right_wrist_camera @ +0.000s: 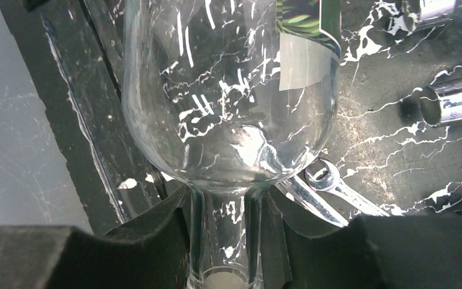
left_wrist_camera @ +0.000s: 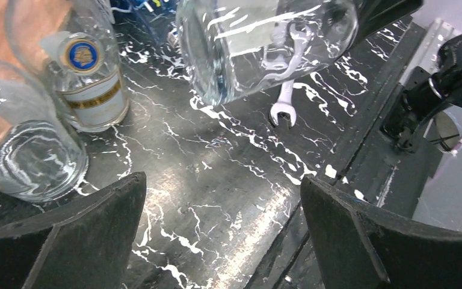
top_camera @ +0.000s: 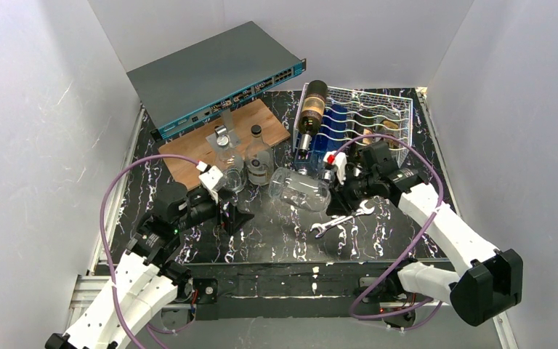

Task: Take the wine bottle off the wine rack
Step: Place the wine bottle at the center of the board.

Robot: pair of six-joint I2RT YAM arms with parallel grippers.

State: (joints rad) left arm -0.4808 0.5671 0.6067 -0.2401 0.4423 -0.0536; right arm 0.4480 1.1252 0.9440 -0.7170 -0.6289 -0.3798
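Observation:
My right gripper (top_camera: 343,187) is shut on the neck of a clear glass wine bottle (top_camera: 301,189). The bottle lies level in front of the white wire wine rack (top_camera: 381,120), off its cradles, base pointing left. In the right wrist view the neck sits between the fingers of that gripper (right_wrist_camera: 225,208), and the wide body (right_wrist_camera: 228,90) carries a green label. A dark wine bottle with a gold label (top_camera: 311,109) rests in the rack's left cradle. My left gripper (top_camera: 231,214) (left_wrist_camera: 222,192) hangs open over bare tabletop, holding nothing.
A grey network switch (top_camera: 218,73) stands at the back left, with a wooden board (top_camera: 214,142) in front of it. Small glass bottles (top_camera: 259,156) (left_wrist_camera: 90,90) and a jar (left_wrist_camera: 24,150) stand near the left gripper. Wrenches (top_camera: 341,218) lie below the held bottle.

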